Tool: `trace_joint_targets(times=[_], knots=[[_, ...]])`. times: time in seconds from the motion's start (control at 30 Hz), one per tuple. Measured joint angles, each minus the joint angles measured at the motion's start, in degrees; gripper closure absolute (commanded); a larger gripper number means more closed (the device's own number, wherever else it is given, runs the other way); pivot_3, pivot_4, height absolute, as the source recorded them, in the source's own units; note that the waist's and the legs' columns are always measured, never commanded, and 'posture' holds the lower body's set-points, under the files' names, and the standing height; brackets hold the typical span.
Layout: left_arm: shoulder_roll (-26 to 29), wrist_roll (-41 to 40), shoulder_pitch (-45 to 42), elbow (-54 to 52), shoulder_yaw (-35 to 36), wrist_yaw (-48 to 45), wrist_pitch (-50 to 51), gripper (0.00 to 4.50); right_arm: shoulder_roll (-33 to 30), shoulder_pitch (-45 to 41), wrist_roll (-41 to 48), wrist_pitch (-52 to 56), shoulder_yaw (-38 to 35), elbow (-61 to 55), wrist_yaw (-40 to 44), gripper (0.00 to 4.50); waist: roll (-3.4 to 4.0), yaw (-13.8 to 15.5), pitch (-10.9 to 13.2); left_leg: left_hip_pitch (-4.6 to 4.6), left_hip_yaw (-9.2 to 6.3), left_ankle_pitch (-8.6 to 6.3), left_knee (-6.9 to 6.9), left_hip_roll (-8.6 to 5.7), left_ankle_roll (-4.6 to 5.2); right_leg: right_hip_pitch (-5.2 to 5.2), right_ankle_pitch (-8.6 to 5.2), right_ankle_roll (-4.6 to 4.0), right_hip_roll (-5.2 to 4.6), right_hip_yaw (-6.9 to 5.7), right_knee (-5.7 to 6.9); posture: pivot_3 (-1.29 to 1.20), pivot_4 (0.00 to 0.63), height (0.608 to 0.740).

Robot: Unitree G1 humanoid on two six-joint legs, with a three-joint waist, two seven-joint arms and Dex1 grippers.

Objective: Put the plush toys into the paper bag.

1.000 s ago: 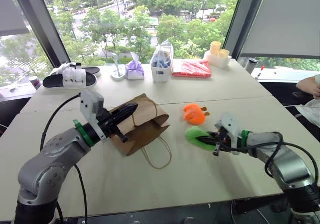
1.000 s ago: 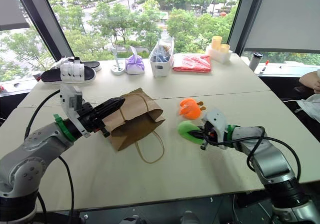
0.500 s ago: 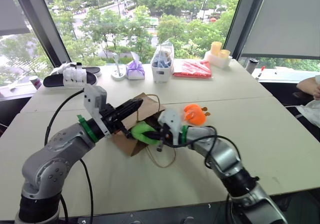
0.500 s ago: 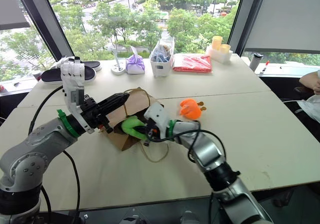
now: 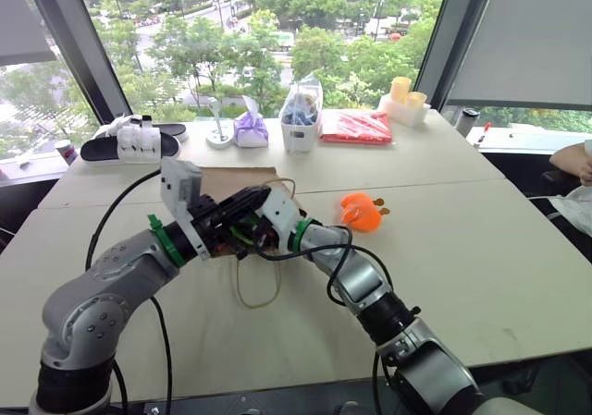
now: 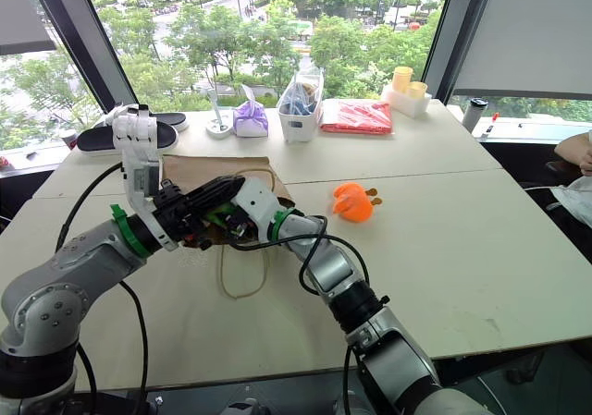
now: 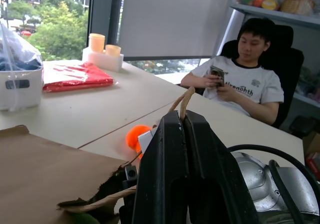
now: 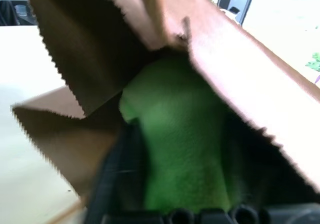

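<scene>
Brown kraft paper bag (image 5: 222,186) is lying on the table (image 5: 444,249) with its mouth facing the right gripper (image 6: 242,213). The left gripper (image 7: 184,134) is pinching a twisted handle (image 7: 183,98), fingers fully together, holding that mouth up. The right gripper is reaching into the opening — the green plush toy (image 8: 175,149) is sitting between its fingers inside the bag; whether they are gripping it cannot be told. The orange plush toy (image 5: 360,211) is resting on the table, well apart from the bag.

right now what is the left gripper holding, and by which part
The paper bag: the left gripper is shut on its upper handle at the mouth.
</scene>
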Motion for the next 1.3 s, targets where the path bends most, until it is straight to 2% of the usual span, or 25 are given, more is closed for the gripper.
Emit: trace_joint_targets(times=[0.03,0.07,0.2,0.33,0.5,0.63,0.73,0.83,1.0,1.13,1.17,1.3], knots=[[-0.3,-0.3,0.0,0.1,0.1,0.3,-0.1,4.50,0.0,0.2,-0.3,-0.2,-0.2,0.0,-0.2,0.06,0.00,0.0,0.0,0.00,0.00,0.00,0.00,0.00,0.00,0.00,0.00,0.00,0.00,0.00,0.01,0.00,0.150,0.740],[-0.4,-0.6,0.0,0.3,0.1,0.4,-0.1,4.50,-0.1,0.5,-0.4,-0.2,-0.4,-0.1,-0.3,0.02,0.00,0.0,0.0,0.00,0.00,0.00,0.00,0.00,0.00,0.00,0.00,0.00,0.01,0.00,0.01,0.00,0.150,0.740],[-0.5,-0.9,-0.4,1.0,1.2,0.6,-0.4,4.50,-2.3,3.3,-0.8,0.7,-0.5,-3.3,0.9,0.02,0.00,0.1,0.0,-0.01,0.00,0.00,0.00,0.00,0.00,0.00,0.00,0.00,0.00,0.00,0.01,0.00,0.150,0.740],[0.1,-1.0,0.2,1.4,2.6,0.4,-0.4,4.50,-7.5,6.3,2.1,7.2,-2.7,-13.1,5.5,0.02,0.00,0.1,0.0,-0.01,0.00,0.00,0.00,0.00,0.00,0.00,0.00,0.00,0.00,0.00,0.00,0.00,0.150,0.740],[1.7,-0.9,3.5,1.9,3.2,-1.1,-0.4,4.50,-18.8,9.0,14.0,22.4,-12.7,-27.8,13.4,0.02,0.01,0.4,0.0,-0.02,-0.02,-0.01,0.01,0.00,0.02,0.06,-0.01,-0.01,0.00,0.00,-0.06,0.00,0.150,0.740],[1.9,-0.8,3.8,2.0,3.2,-1.8,-0.5,4.50,-24.0,9.5,19.8,28.9,-21.5,-29.2,14.2,0.02,0.01,0.2,0.0,0.02,0.04,-0.01,0.01,0.03,0.03,0.08,-0.01,-0.02,0.00,0.00,-0.08,0.00,0.150,0.740],[1.9,-0.8,3.8,2.0,3.2,-2.1,-0.5,4.50,-25.9,9.1,17.5,27.6,-22.4,-22.5,11.6,0.02,0.01,0.0,0.0,0.05,0.07,-0.01,-0.01,0.04,0.03,0.08,-0.01,-0.02,0.00,0.00,-0.06,0.00,0.150,0.740],[2.1,-0.7,3.8,2.0,3.2,-2.2,-0.7,4.50,-25.5,5.8,11.3,22.6,-20.0,-9.5,6.6,0.02,0.01,0.0,0.0,0.04,0.13,-0.01,0.00,0.04,0.02,0.07,-0.01,-0.02,0.00,0.03,-0.06,0.00,0.150,0.740],[2.4,-0.6,3.8,1.8,2.9,-2.1,-1.1,4.50,-20.9,-1.2,2.5,10.5,-15.7,11.2,-1.0,0.02,0.01,-0.1,0.0,0.01,0.14,-0.01,-0.03,0.04,0.01,0.04,0.00,-0.02,-0.01,0.04,-0.10,0.00,0.150,0.740],[2.4,-0.4,3.8,1.5,2.7,-1.9,-1.1,4.50,-18.5,-5.2,-1.7,3.9,-13.4,22.8,-4.0,0.02,0.01,0.1,0.0,-0.03,0.13,-0.01,-0.01,0.01,0.01,0.02,0.01,-0.01,-0.03,0.04,-0.14,0.00,0.150,0.740],[2.5,-0.3,3.8,1.2,2.7,-1.7,-1.2,4.50,-18.4,-6.1,-2.7,2.3,-12.7,25.0,-4.0,0.26,0.01,0.1,0.0,-0.04,0.13,-0.01,-0.01,0.01,0.01,0.03,0.01,-0.02,-0.03,0.04,-0.15,0.00,0.150,0.740],[2.5,0.4,3.8,0.3,2.7,-1.0,-1.4,4.50,-18.0,-7.8,-3.7,-0.4,-12.7,29.3,-4.5,1.73,0.01,-0.1,0.0,-0.02,0.11,-0.01,-0.01,0.02,0.01,0.04,0.01,-0.02,-0.02,0.04,-0.13,0.00,0.150,0.740]])
